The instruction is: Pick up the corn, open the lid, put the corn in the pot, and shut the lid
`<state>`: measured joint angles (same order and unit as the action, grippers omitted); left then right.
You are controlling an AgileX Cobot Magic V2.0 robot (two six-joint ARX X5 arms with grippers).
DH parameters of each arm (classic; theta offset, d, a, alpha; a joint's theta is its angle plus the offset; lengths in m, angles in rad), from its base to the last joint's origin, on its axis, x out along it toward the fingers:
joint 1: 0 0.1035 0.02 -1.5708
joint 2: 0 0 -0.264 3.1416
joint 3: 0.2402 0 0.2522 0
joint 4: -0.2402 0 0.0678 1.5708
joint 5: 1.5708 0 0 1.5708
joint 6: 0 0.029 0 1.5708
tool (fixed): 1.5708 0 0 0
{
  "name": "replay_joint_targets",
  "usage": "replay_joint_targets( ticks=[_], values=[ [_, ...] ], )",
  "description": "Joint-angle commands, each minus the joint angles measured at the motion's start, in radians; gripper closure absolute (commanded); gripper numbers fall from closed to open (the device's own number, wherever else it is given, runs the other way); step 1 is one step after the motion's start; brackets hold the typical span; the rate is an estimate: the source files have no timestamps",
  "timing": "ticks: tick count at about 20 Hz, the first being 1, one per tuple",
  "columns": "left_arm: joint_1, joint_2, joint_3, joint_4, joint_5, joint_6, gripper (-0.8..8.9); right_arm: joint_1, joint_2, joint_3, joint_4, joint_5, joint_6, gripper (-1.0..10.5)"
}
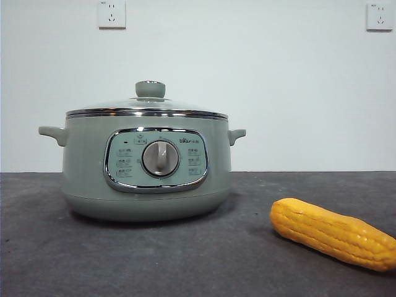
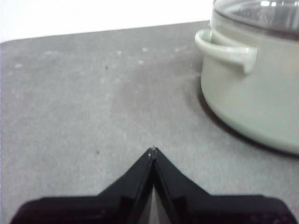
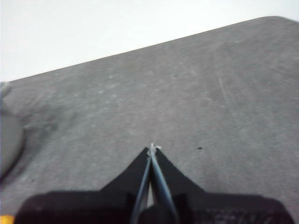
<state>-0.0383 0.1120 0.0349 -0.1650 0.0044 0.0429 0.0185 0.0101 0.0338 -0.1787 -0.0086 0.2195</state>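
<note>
Front view shows the pot standing left of centre on the dark table, the lid seated on its rim, and the corn lying on its side near and to the right, well apart from the pot. Neither arm has started: the left gripper hangs beside the pot's handle with jaws pressed together, and the right gripper is likewise pressed together over bare table. To begin well, I judge the right gripper should spread wide, come down over the cob's middle and pinch across its width.
</note>
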Motion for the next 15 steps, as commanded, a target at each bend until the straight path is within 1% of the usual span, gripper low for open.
replay_joint_targets(
  ticks=[1, 4, 6, 10, 13, 15],
  values=[
    [0.001, 0.0, 0.058, 0.003, 0.008, -0.031, 8.18, 0.001, -0.001, 0.051, 0.013, -0.024, 0.03, 9.5],
    [0.001, 0.01, 0.125, 0.0, 0.047, -0.044, 8.18, 0.001, 0.008, 0.124, 0.008, -0.049, 0.116, 9.6],
    [0.0, 0.031, 0.172, 0.0, 0.087, -0.061, 8.18, 0.001, 0.031, 0.189, -0.022, -0.053, 0.146, 9.6],
    [0.0, 0.087, 0.25, -0.008, 0.155, -0.077, 8.18, 0.001, 0.115, 0.333, -0.15, -0.061, 0.148, 9.6],
    [0.0, 0.138, 0.302, -0.013, 0.224, -0.099, 8.17, 0.001, 0.206, 0.46, -0.318, -0.099, 0.142, 9.6],
    [0.0, 0.175, 0.334, -0.014, 0.31, -0.136, 8.17, 0.001, 0.273, 0.546, -0.455, -0.134, 0.135, 9.5]
  ],
)
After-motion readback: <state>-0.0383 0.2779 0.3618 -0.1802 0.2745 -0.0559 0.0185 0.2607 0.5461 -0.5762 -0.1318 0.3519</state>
